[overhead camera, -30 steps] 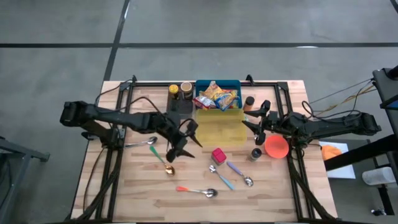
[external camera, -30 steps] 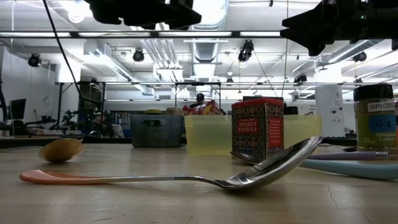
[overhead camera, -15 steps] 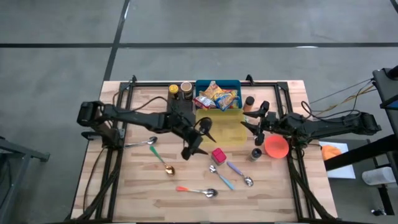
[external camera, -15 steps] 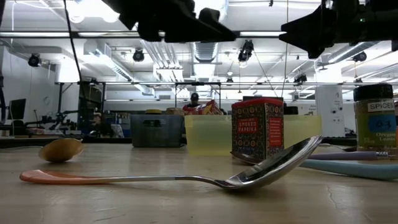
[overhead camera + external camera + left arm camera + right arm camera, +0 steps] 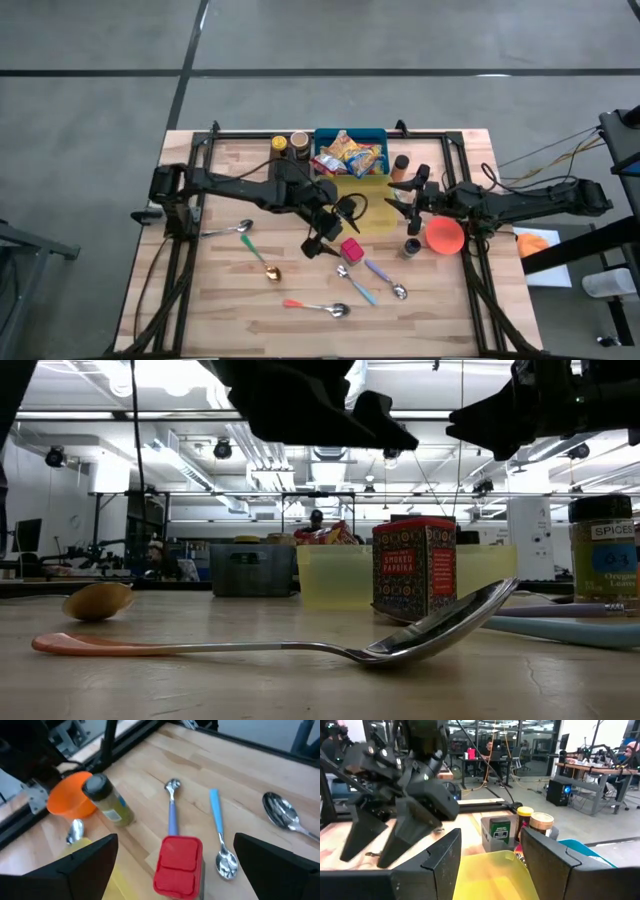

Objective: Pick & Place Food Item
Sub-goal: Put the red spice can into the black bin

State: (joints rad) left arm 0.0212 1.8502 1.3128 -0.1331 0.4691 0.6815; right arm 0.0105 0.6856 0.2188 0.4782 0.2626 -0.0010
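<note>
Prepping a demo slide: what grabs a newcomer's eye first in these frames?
The left gripper, fingers spread wide, hovers over the small red rectangular spice tin near the middle of the wooden table. Behind it sits the translucent yellow plastic tub, with a blue bin of bright snack packets at the far edge. The bright orange plastic bowl stands out on the right, under the waiting right gripper.

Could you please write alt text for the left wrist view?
The left gripper, its two dark fingers spread wide, hovers over a red rectangular spice tin on the wooden table. Beyond lie a blue-handled spoon, a purple-handled spoon, a black-capped spice jar and an orange bowl.
</note>
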